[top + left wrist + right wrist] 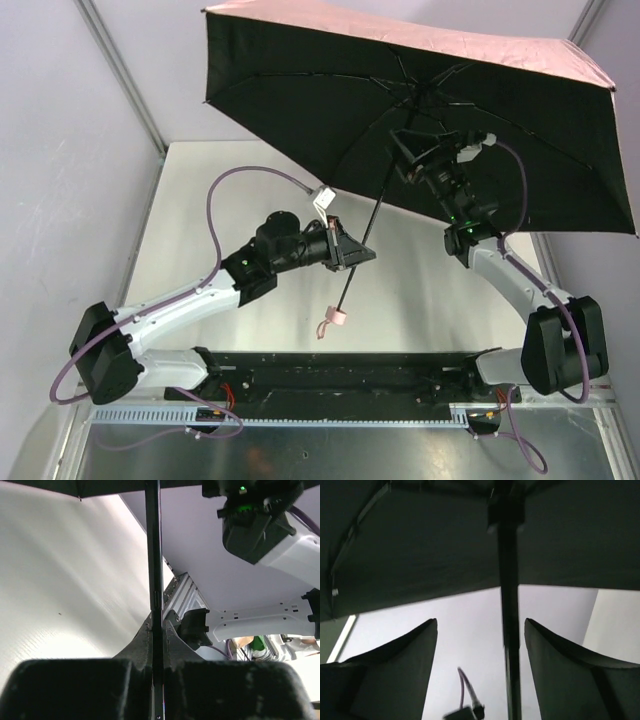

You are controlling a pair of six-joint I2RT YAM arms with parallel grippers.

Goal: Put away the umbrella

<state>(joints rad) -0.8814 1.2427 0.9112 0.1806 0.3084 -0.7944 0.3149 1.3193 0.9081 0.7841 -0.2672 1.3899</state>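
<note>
Open umbrella [420, 110] up in the air over the table [420, 300]
The left gripper [366, 250] pinched the black shaft [153, 555] tight, pink handle [340, 317] dangling below; the right gripper [403, 145] sat under the canopy, fingers [405, 665] spread either side of the shaft, not touching

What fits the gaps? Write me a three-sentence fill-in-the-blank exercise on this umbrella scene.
1. The umbrella is pink on top and ____ underneath.
2. The left pincer is shut on the umbrella's thin ____.
3. The right pincer, high under the umbrella, gripping nothing, stands ____.
Missing words: black; shaft; open.
</note>
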